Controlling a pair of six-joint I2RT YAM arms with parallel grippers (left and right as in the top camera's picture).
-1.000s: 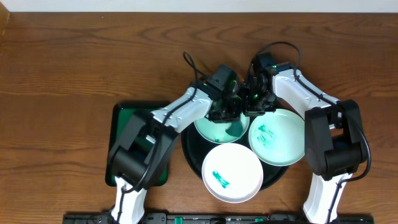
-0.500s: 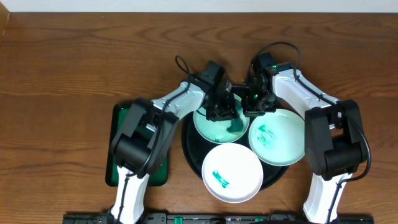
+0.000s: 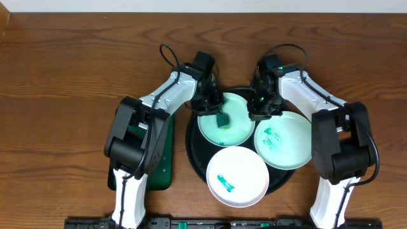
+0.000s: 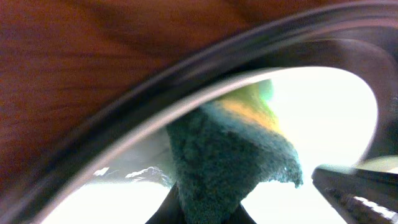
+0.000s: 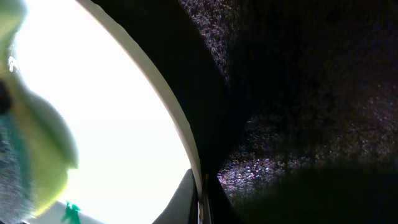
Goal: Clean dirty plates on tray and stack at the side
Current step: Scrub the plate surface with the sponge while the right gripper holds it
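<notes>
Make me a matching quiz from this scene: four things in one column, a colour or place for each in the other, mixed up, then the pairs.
Things:
1 sponge
2 front plate
3 round tray
4 rectangular tray

Descriptions:
A black
B dark green
C held against the back plate
D white with a teal smear

Pairs: 1-C, 2-D, 3-A, 4-B
</notes>
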